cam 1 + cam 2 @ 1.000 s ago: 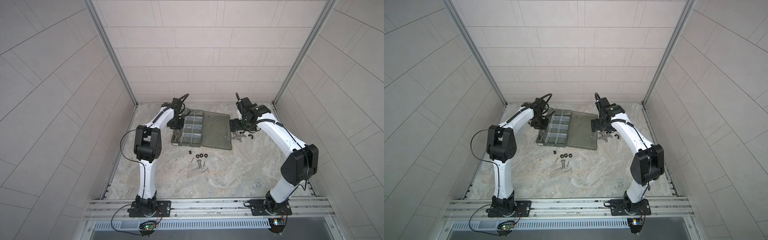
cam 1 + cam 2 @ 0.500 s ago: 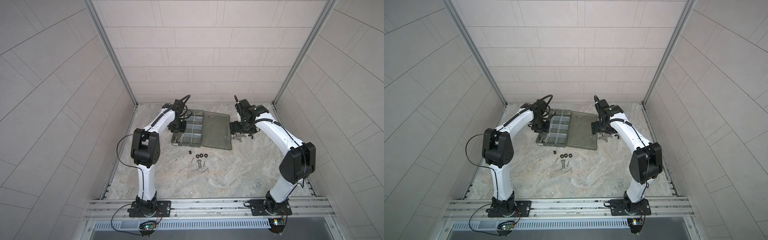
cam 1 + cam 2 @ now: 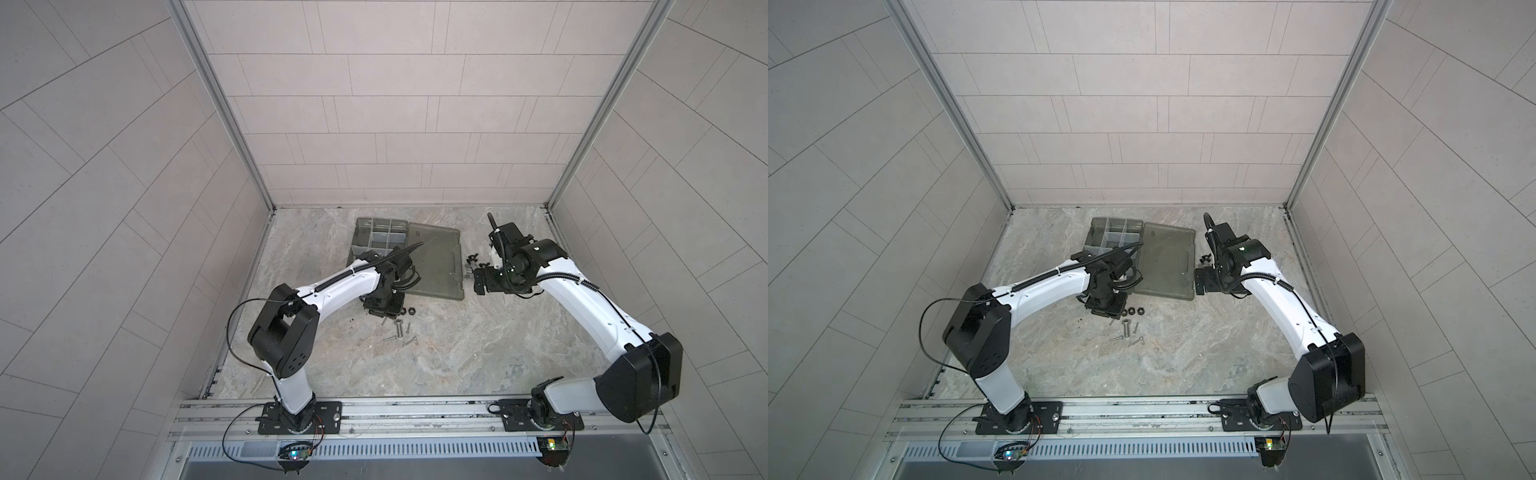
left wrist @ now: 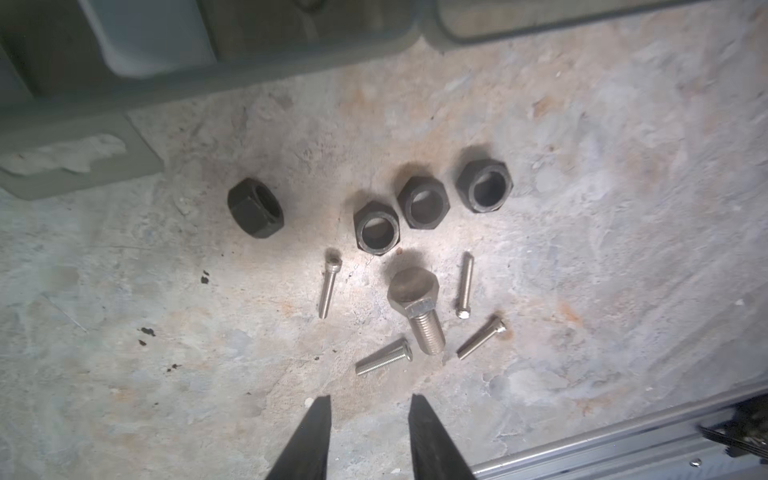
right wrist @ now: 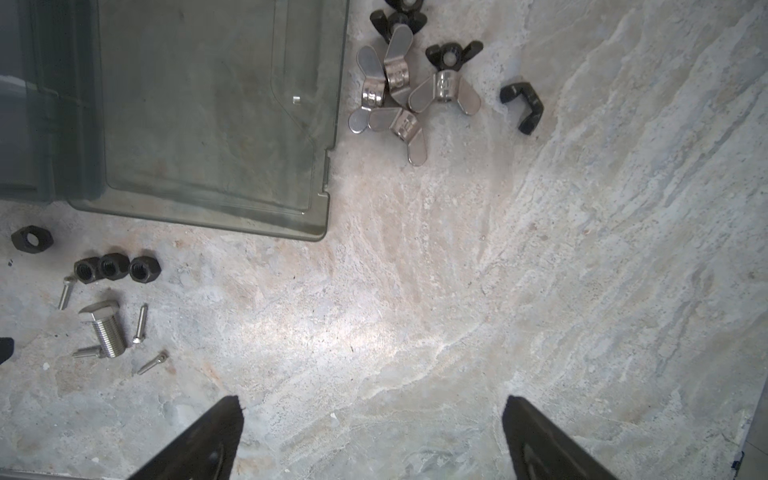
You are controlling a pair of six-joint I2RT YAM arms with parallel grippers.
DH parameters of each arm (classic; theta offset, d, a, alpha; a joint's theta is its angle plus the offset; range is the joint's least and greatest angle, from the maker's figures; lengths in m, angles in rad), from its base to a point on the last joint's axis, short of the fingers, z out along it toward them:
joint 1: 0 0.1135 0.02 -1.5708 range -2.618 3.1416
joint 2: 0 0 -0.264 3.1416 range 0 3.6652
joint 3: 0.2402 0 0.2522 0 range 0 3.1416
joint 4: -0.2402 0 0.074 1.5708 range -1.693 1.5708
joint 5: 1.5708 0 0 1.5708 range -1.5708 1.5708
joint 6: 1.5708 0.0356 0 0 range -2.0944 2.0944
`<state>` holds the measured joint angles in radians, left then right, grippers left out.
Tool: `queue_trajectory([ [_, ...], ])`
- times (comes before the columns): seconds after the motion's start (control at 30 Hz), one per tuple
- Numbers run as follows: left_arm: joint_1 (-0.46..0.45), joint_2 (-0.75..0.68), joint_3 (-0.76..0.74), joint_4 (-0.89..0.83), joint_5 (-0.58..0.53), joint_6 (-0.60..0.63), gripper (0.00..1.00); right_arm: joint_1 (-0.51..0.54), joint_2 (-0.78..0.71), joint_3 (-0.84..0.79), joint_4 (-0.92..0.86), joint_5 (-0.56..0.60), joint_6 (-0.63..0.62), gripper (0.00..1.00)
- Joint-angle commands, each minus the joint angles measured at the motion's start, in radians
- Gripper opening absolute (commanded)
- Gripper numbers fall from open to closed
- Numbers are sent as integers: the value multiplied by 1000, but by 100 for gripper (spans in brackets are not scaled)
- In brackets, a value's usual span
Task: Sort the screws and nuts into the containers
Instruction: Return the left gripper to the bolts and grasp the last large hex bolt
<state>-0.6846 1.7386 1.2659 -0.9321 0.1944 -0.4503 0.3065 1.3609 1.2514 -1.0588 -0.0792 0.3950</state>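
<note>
Nuts [image 4: 423, 203] and screws [image 4: 419, 316] lying loose just beside containers [image 3: 384, 237]; left gripper [image 4: 370, 400], having come off containers, hovering over nuts, fingers parted, empty; right gripper [image 5: 372, 401] staying spread wide, empty, beside containers' lid [image 3: 436, 266].

Matt black nuts [image 4: 245, 210], shiny metal screws [image 4: 428, 332]
</note>
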Motion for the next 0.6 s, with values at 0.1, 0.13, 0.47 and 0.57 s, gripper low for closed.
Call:
queue_trajectory([
  [0.1, -57, -14, -41, 103, -8, -92, 37, 0, -105, -52, -14, 23, -27, 99],
  [0.13, -66, -4, -39, 113, -3, -95, 38, 0, -119, -63, -9, 28, -29, 99],
  [0.47, -116, 96, -27, 159, 3, -111, 38, -1, -220, -137, 28, 60, -24, 99],
  [0.57, -121, 100, -39, 167, -3, -116, 38, -1, -228, -147, 25, 64, -20, 99],
])
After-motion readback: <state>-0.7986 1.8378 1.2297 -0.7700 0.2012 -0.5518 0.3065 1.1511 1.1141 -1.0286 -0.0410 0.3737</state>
